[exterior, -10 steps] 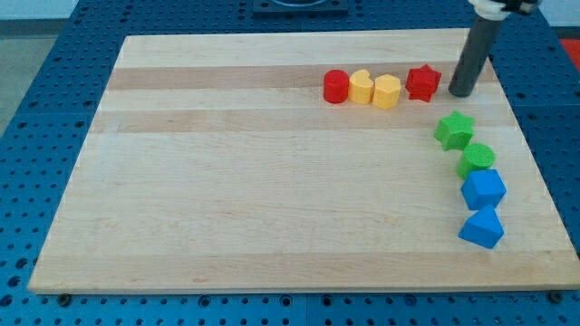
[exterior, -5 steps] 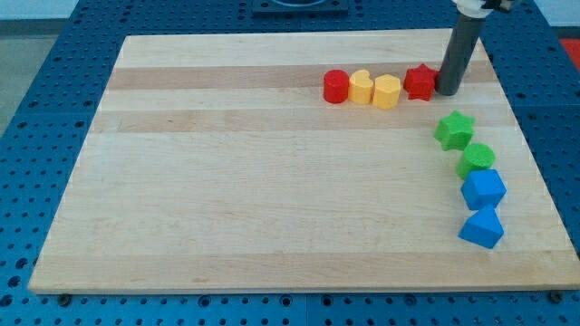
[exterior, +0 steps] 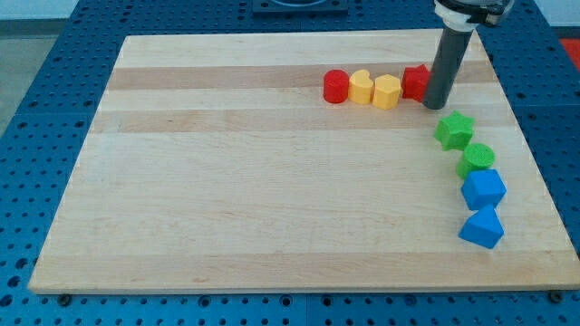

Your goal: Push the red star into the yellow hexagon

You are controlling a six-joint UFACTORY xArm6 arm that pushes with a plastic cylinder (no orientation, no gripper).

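Camera view: wooden bench (exterior: 272,181) on a blue pegboard base (exterior: 36,136). No claw on this arm, only a dark rod; my tip (exterior: 437,106) sits at the view's right side of the red star (exterior: 415,81), touching it and covering part of its right edge.

Row near the view's top, left to right: red cylinder (exterior: 336,86), yellow block w/ rounded top, shape unclear (exterior: 362,87), yellow hexagon (exterior: 387,91), then the red star. The star's left edge is right up against the hexagon, touching or just short of it; can't tell which. The first three blocks sit close side by side.

Below my tip, toward the view's right edge, a column curves down: green star (exterior: 454,130), green cylinder (exterior: 477,159), blue cube-ish block (exterior: 483,189), blue block w/ pointed top (exterior: 481,226). The green star is near the tip but apart from it. The rest of the bench, view's left and centre, carries no blocks.
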